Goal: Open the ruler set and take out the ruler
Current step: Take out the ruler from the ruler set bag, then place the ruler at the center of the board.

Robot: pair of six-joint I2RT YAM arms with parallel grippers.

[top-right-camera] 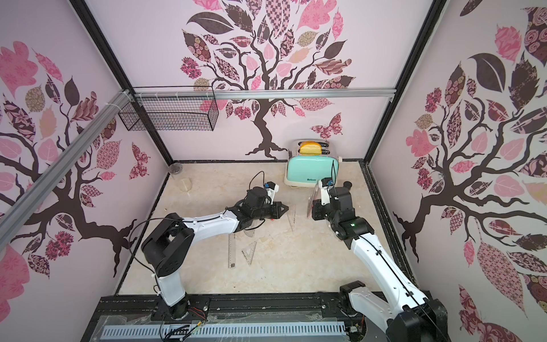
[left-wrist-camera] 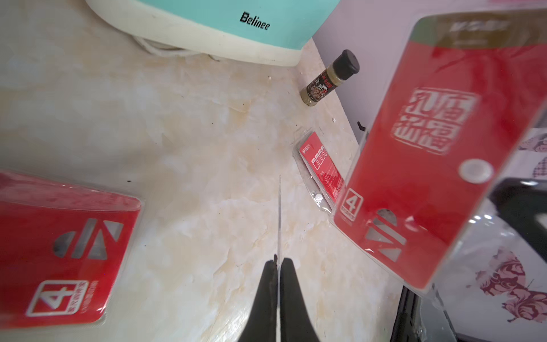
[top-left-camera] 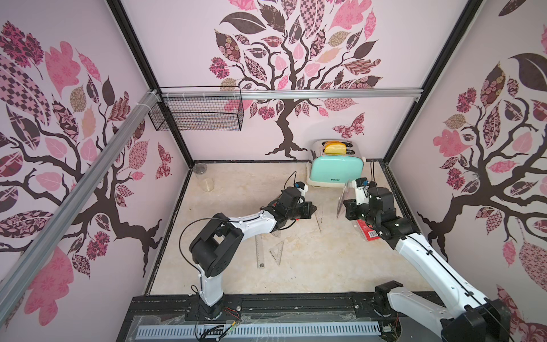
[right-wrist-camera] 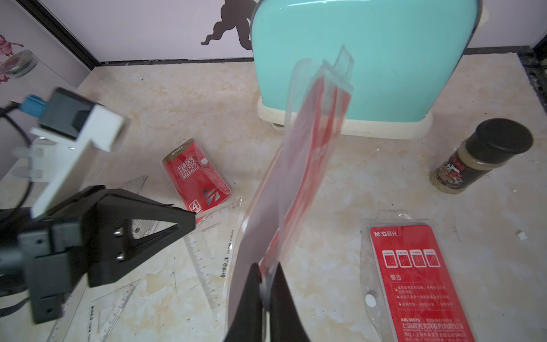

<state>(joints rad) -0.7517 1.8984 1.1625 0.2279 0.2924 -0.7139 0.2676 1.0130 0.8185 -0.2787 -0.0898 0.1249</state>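
The left gripper (left-wrist-camera: 278, 263) was closed on a clear ruler (left-wrist-camera: 279, 213), which was seen edge-on between the fingers. The right gripper (right-wrist-camera: 268, 271) was clamped on one end of the ruler set (right-wrist-camera: 310, 154), which was held raised off the table (right-wrist-camera: 370, 183) in front of the toaster (right-wrist-camera: 384, 59). A straight ruler (top-left-camera: 260, 251) and a set square (top-left-camera: 276, 251) were laid flat beside the left arm.
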